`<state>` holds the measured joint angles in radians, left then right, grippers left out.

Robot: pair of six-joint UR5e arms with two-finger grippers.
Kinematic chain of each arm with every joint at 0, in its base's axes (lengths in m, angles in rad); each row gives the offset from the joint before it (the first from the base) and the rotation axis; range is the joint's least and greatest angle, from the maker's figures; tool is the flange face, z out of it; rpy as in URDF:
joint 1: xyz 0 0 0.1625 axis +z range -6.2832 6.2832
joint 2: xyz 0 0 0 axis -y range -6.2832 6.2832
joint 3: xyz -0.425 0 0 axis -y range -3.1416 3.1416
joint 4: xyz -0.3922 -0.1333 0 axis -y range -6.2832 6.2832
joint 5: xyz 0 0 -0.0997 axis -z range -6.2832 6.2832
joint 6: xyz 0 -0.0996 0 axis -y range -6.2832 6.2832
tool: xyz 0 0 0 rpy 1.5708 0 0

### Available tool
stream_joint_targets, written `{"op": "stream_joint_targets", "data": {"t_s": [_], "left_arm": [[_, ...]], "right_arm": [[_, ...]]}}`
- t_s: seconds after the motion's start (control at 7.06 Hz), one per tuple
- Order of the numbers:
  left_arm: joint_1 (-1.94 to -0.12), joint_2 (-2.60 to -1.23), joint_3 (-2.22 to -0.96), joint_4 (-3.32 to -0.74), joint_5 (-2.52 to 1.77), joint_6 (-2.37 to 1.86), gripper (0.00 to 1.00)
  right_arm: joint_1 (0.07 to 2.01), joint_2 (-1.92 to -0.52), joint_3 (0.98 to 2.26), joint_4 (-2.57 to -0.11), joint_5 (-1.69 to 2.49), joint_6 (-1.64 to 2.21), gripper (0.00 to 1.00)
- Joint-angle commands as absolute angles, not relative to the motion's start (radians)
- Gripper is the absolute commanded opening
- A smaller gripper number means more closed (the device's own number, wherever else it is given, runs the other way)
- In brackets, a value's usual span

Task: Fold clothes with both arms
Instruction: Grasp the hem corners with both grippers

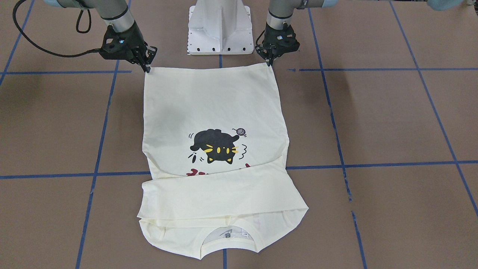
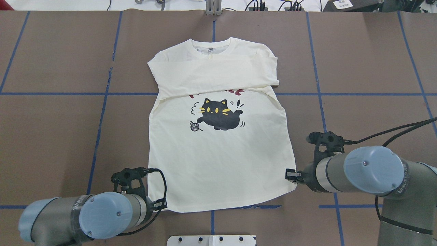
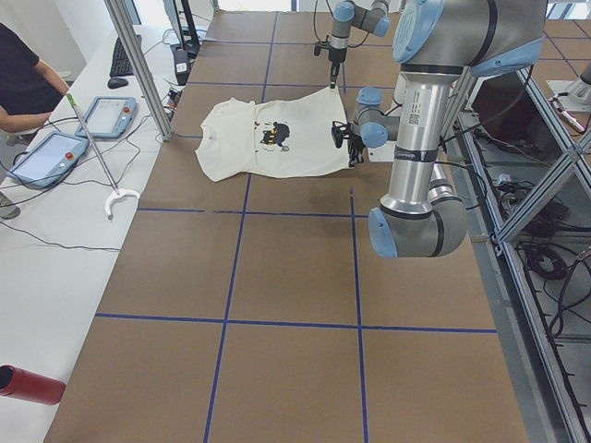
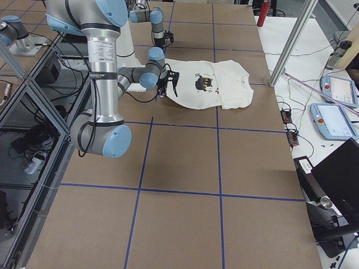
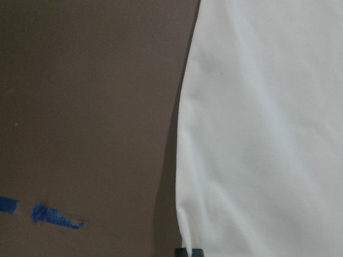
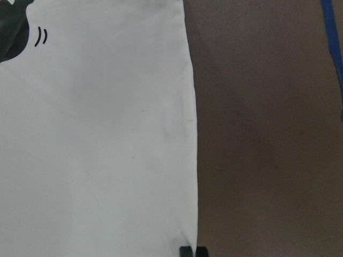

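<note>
The cream-white T-shirt (image 2: 218, 150) lies flat and front up on the brown table, collar away from the robot. Both sleeves are folded across the chest and hide most of the red lettering above the black cat (image 2: 218, 114). My left gripper (image 2: 163, 205) is shut on the hem corner on the robot's left, low at the table; in the front-facing view it (image 1: 269, 62) pinches that corner. My right gripper (image 2: 290, 176) is shut on the other hem corner, which the front-facing view (image 1: 148, 68) shows too. Both wrist views show cloth (image 5: 257, 128) (image 6: 96, 139) running away from the closed fingertips.
The white pedestal base (image 1: 220, 26) stands just behind the hem, between the two arms. Blue tape lines (image 2: 68, 93) grid the table. An operator's bench with tablets (image 3: 55, 152) and a grabber stick lies beyond the collar end.
</note>
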<state>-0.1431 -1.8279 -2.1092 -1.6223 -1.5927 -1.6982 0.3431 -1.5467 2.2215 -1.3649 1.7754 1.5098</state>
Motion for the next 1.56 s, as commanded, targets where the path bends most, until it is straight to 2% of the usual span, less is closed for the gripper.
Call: {"op": "stream_joint_targets", "data": {"t_s": [0.0,0.57,0.99,1.42], "left_arm": [[-0.144,-1.815,-2.236,-1.555,-1.598,-1.627,0.00],[-0.043,-1.819,-2.514,-1.353,-1.626,-1.552,0.00],[-0.043,-1.830,-2.514,-1.351,-1.635,-1.548,0.00],[-0.249,-1.903,-2.412,-1.353,-1.704,-1.447,0.00]], "right_arm": [[0.344,-1.656,2.327,-1.367,1.844,1.511,0.00],[0.313,-1.729,2.454,-1.362,2.067,1.540,0.00],[0.360,-1.645,2.424,-1.359,2.069,1.539,0.00],[0.573,-1.519,2.318,-1.359,2.085,1.504,0.00]]}}
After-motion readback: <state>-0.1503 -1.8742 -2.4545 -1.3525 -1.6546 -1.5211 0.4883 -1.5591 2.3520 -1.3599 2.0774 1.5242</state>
